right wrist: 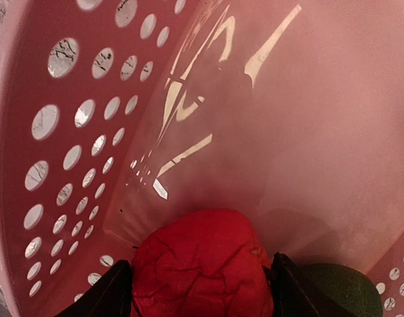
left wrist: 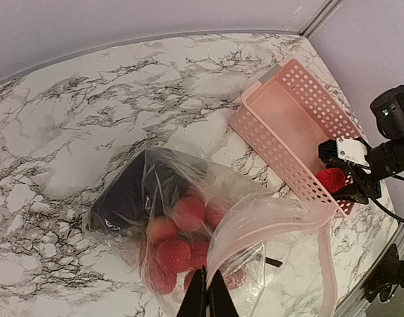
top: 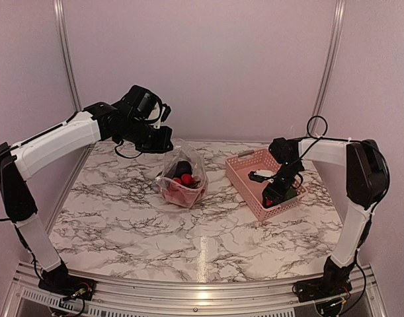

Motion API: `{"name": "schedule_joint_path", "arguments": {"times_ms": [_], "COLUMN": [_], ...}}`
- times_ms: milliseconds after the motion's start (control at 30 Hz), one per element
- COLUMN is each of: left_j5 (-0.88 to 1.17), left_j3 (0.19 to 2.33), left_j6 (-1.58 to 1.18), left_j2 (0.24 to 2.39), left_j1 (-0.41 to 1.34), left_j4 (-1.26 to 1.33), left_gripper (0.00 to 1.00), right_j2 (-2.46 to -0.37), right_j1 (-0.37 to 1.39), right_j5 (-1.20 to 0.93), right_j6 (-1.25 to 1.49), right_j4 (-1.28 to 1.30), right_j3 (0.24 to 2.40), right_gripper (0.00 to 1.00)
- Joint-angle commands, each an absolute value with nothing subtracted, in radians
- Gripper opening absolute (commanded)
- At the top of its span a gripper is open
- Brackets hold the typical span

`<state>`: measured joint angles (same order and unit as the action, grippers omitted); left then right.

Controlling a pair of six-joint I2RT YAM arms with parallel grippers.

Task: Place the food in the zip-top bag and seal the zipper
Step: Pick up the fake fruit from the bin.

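The clear zip-top bag (top: 182, 177) stands on the marble table, holding a dark eggplant (left wrist: 132, 188) and several red round fruits (left wrist: 175, 251). My left gripper (top: 163, 140) is shut on the bag's upper edge by the zipper (left wrist: 274, 214) and holds the mouth up and open; its fingertips (left wrist: 207, 298) pinch the film. My right gripper (top: 273, 195) is down inside the pink basket (top: 244, 173), with its fingers (right wrist: 106, 294) closing on either side of a wrinkled red food piece (right wrist: 202, 264). A green piece (right wrist: 340, 290) lies beside it.
The pink slatted basket (left wrist: 281, 125) sits right of the bag, its far half bare. The walls of the enclosure stand close behind and to both sides. The right arm (left wrist: 393, 132) also shows in the left wrist view, over the basket's near end.
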<state>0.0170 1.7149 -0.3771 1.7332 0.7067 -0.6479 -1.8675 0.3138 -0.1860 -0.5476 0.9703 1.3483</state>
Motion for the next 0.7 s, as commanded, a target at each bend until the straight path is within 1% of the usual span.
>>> {"name": "schedule_joint_path", "arguments": {"times_ms": [0,133,200,367,533,667], "left_j5": [0.005,0.005,0.005,0.005,0.005,0.005], "left_j3": [1.693,1.679,1.673,1.657,1.651,1.646], "left_j6": [-0.373,-0.374,-0.375,-0.382,-0.391,-0.406], "left_j2": [1.695,1.688,1.684,1.678,1.68,1.685], "left_j1": [0.706,0.707,0.707,0.707,0.706,0.706], "left_j4": [-0.634,-0.628,-0.624,-0.605,-0.588,-0.571], "left_gripper": [0.0,0.0,0.0,0.0,0.0,0.0], "right_j2": [-1.888,-1.883,-1.867,-1.809,-1.763,-1.743], "right_j1": [0.308,0.308,0.308,0.308,0.321,0.377], "right_j5": [-0.172,-0.168,-0.165,-0.213,-0.431,-0.567], "right_j6": [-0.519,-0.514,-0.508,-0.504,-0.509,-0.513], "right_j4": [0.989,0.995,0.997,1.004,0.996,0.977], "right_j3": [1.365,1.401,1.433,1.575,1.697,1.767], "right_gripper": [0.62,0.5,0.48,0.46,0.45,0.45]}}
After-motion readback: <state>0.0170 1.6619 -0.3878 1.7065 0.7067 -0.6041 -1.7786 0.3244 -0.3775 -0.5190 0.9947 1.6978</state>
